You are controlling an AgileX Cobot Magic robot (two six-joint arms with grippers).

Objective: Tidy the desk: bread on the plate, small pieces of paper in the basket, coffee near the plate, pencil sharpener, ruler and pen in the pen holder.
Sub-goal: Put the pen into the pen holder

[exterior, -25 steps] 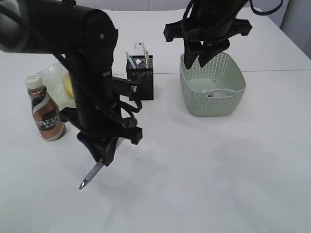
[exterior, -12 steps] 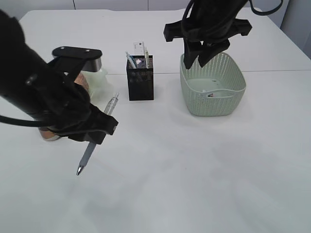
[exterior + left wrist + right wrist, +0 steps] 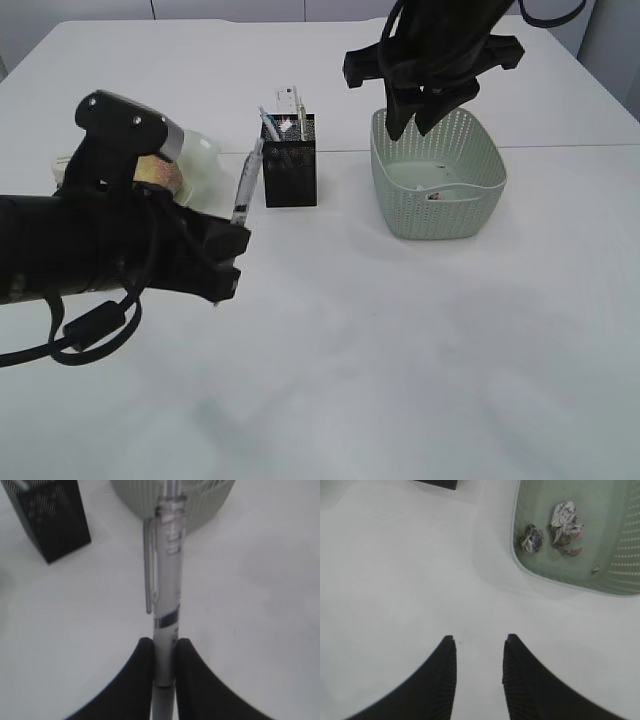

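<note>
Viewing from outside: the pen (image 3: 247,181) is carried by the left gripper (image 3: 222,262), slanted toward the pen holder (image 3: 289,160); the right gripper (image 3: 420,118) hangs parted and empty over the basket (image 3: 436,180).

Left wrist: the pen (image 3: 166,595) is pinched low on its barrel, so pivoting is a risk.

Right wrist: paper scraps (image 3: 555,526) are seen in the basket (image 3: 620,555).

Risk: the full holder may be tipped.

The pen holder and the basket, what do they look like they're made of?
The pen holder looks like black metal mesh: fine dark grid, matte, though coated plastic is possible. The basket looks like pale green molded plastic: rows of small holes, rounded corners, soft sheen.
</note>
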